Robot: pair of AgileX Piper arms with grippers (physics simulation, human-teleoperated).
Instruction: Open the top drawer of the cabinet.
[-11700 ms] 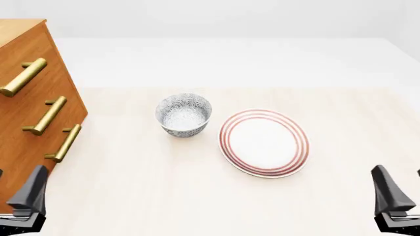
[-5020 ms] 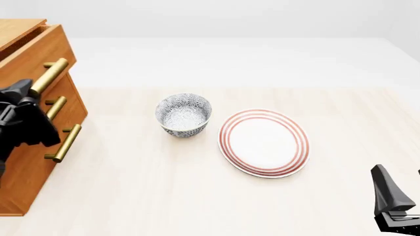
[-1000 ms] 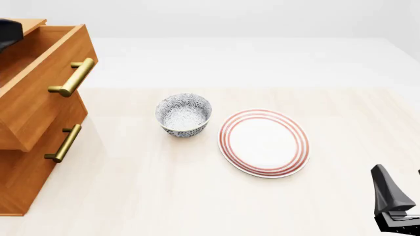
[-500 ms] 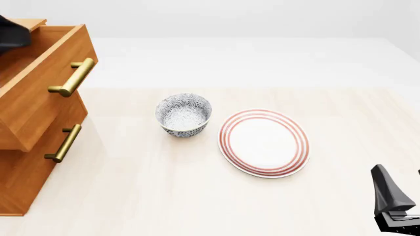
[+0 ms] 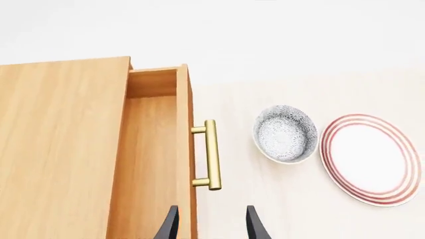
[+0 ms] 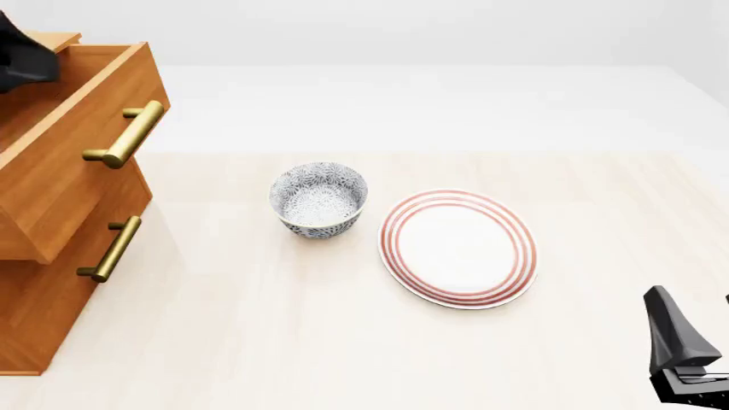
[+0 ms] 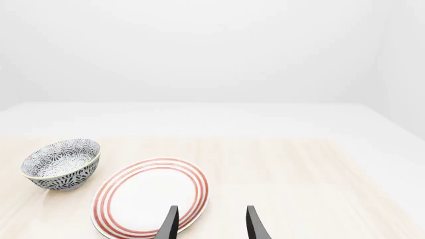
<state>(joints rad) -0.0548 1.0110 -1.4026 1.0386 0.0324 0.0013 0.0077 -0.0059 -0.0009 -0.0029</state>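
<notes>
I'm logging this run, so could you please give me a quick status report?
Left gripper open, above the cabinet, holding nothing. Right gripper open, idle. Top drawer pulled out, handle free. Bowl and plate clear of the drawer.

You are working in a bare simulated tabletop scene, not a real room: a pale wood-grain table point(image 6: 341, 342) against blank white surroundings. Household pieces, a wooden cabinet point(image 6: 46, 256), patterned bowl point(image 6: 319, 198) and red-ringed plate point(image 6: 458, 248), suggest a home setting.

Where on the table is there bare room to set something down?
The near stretch of table in front of the bowl and plate is bare, as is the strip right of the plate. It is tighter between the bowl and the open top drawer.
</notes>
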